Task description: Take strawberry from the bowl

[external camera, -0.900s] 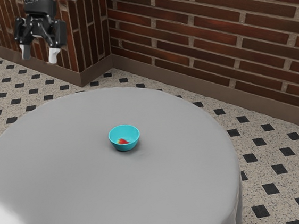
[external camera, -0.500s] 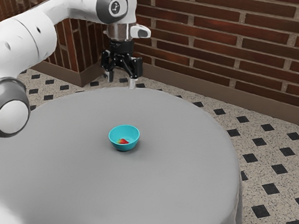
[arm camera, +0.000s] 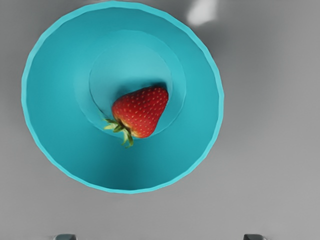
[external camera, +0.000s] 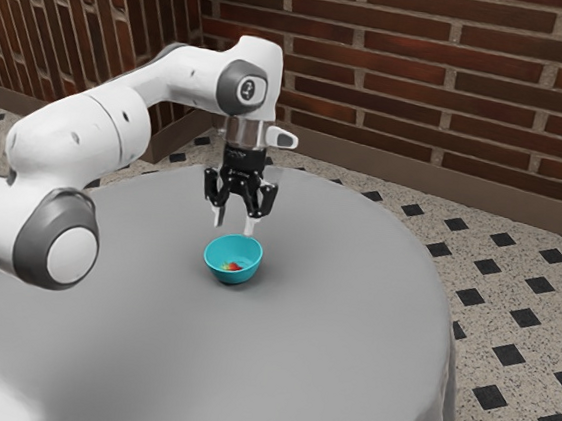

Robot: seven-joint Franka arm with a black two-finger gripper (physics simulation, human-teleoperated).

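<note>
Turquoise walls keep the strawberry [arm camera: 141, 112] from rolling off; it lies on its side on the floor of the bowl [arm camera: 200, 107], which stands upright on the grey tablecloth [external camera: 327, 346], leaving its mouth free for a reach from above. As the exterior view is drawn, the gripper [external camera: 235, 226] hangs at the bowl's twelve o'clock, fingers spread and pointing down, nothing between them; the arm [external camera: 77, 139] comes in from nine o'clock. That spread presumably lets the fingers straddle the fruit, though they probably need to shift toward six o'clock before dropping inside the rim, or they could knock it.

The wrist view gives what the exterior view barely does: seeds, the tapered tip, and leaves [arm camera: 121, 129] at the end nearer the gripper. The exterior view, in turn, gives the arm's downward approach and the brick wall [external camera: 425, 85] beyond.
</note>
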